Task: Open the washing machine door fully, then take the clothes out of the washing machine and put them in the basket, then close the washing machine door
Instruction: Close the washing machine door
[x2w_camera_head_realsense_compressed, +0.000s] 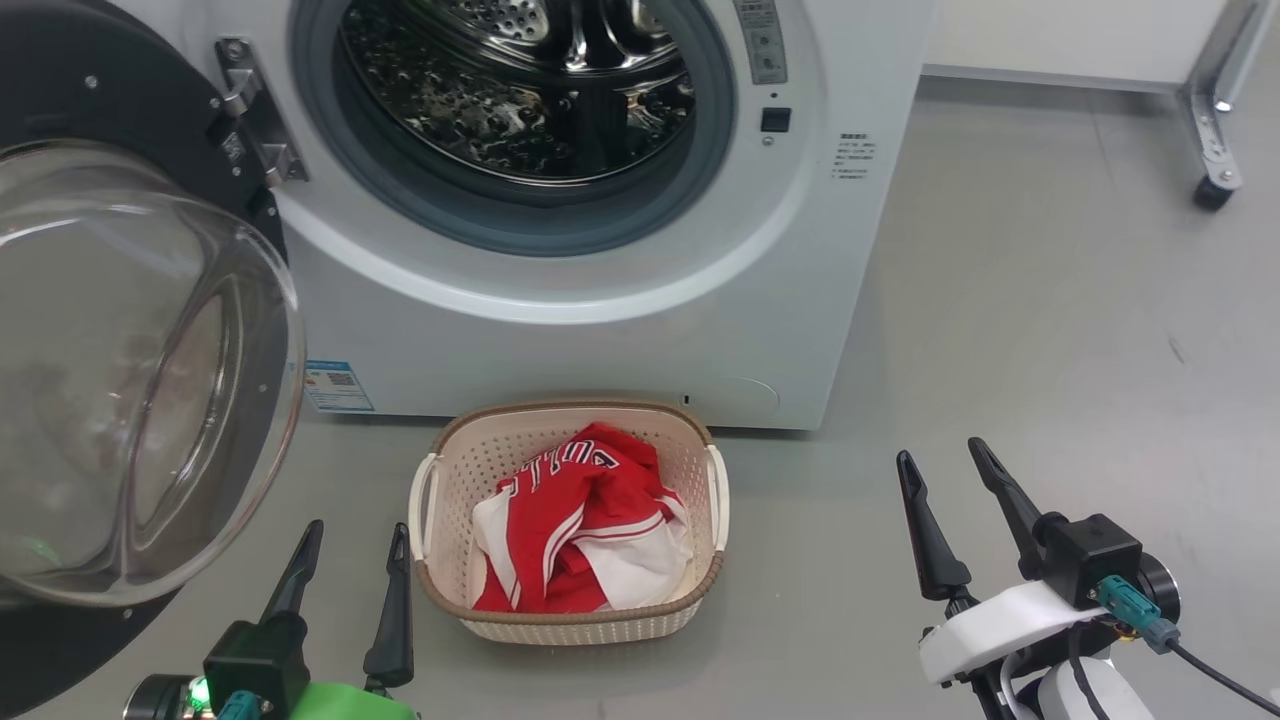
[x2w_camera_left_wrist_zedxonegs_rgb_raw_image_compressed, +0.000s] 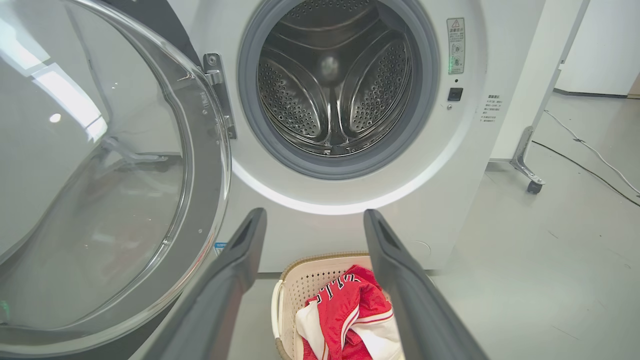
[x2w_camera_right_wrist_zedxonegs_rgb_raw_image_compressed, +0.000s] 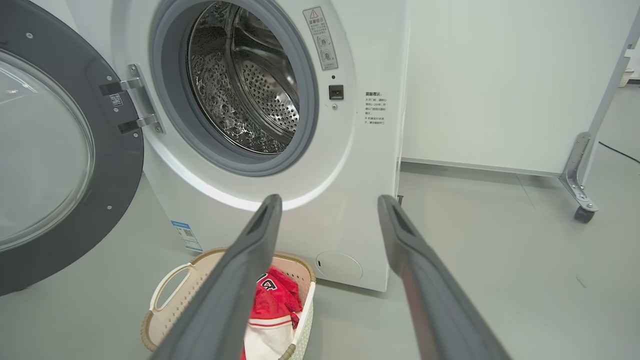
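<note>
The white washing machine (x2w_camera_head_realsense_compressed: 560, 340) stands with its door (x2w_camera_head_realsense_compressed: 120, 370) swung wide open to the left, glass bowl bulging toward me. Its steel drum (x2w_camera_left_wrist_zedxonegs_rgb_raw_image_compressed: 332, 85) looks bare inside. The red and white clothes (x2w_camera_head_realsense_compressed: 580, 525) lie bunched in the cream basket (x2w_camera_head_realsense_compressed: 440, 470) on the floor in front of the machine. My left gripper (x2w_camera_head_realsense_compressed: 355, 535) is open, low at the left of the basket with nothing between its fingers. My right gripper (x2w_camera_head_realsense_compressed: 940, 455) is open too, well right of the basket and holding nothing. The basket (x2w_camera_left_wrist_zedxonegs_rgb_raw_image_compressed: 287, 295) and clothes (x2w_camera_right_wrist_zedxonegs_rgb_raw_image_compressed: 272, 300) also show in both wrist views.
The open door (x2w_camera_right_wrist_zedxonegs_rgb_raw_image_compressed: 55, 165) juts out over the floor at the left, close to my left arm. A white panel on a metal leg with a caster (x2w_camera_head_realsense_compressed: 1212, 190) stands at the back right. Grey floor (x2w_camera_head_realsense_compressed: 1050, 330) stretches to the right of the machine.
</note>
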